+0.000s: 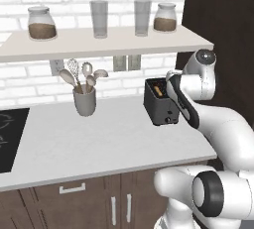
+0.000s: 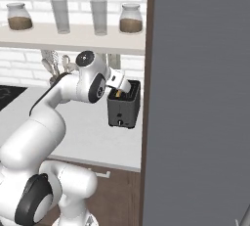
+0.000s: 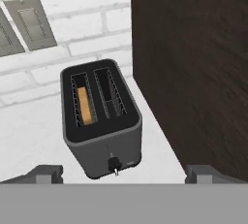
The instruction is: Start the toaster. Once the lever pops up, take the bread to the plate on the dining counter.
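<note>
The dark grey toaster (image 3: 101, 121) stands on the white worktop, close against a dark wood side wall. A tan slice of bread (image 3: 85, 104) sits deep in its left slot, and the right slot holds nothing. The lever knob (image 3: 115, 164) sits low on the front face. My gripper (image 3: 124, 173) hovers above and in front of the toaster, open, its fingertips (image 3: 46, 173) spread wide with nothing between them. In the left base view the toaster (image 1: 159, 101) is at the counter's right end, partly behind my forearm. The right base view has my hand just over the toaster (image 2: 124, 107). The plate and dining counter are out of view.
A grey utensil cup (image 1: 85, 101) stands left of the toaster. A black hob (image 1: 10, 139) lies at the far left. A shelf (image 1: 99, 42) with jars and glasses hangs overhead. The dark wood wall (image 3: 193, 72) hems in the toaster's right side. Sockets (image 3: 30, 22) are on the brick wall.
</note>
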### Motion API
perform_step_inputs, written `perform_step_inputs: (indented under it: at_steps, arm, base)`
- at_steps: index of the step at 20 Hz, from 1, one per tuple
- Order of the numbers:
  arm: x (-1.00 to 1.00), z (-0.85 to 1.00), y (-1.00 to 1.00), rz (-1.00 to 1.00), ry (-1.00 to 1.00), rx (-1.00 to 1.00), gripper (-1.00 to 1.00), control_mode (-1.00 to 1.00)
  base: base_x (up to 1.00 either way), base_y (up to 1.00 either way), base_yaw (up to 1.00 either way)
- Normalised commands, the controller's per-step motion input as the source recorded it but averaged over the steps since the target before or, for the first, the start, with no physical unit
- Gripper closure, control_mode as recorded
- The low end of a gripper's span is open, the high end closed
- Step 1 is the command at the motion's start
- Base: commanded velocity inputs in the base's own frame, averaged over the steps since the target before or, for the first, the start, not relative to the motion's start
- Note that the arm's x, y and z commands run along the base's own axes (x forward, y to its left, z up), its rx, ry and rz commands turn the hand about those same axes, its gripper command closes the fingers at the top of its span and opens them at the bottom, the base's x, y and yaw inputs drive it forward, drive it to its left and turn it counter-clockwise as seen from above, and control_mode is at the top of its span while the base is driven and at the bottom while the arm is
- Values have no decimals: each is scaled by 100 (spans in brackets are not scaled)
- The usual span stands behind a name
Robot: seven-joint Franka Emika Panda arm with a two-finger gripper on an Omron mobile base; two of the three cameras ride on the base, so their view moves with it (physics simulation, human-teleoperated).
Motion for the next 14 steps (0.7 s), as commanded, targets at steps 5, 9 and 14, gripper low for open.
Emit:
perform_step_inputs:
  at_steps: [5, 9, 14]
  arm:
    - [0, 0, 0, 0, 0, 0, -100, -100]
    - [0, 0, 0, 0, 0, 0, -100, -100]
    - [0, 0, 0, 0, 0, 0, -100, -100]
  base:
    - [0, 0, 0]
    - [0, 0, 0]
    - [0, 0, 0]
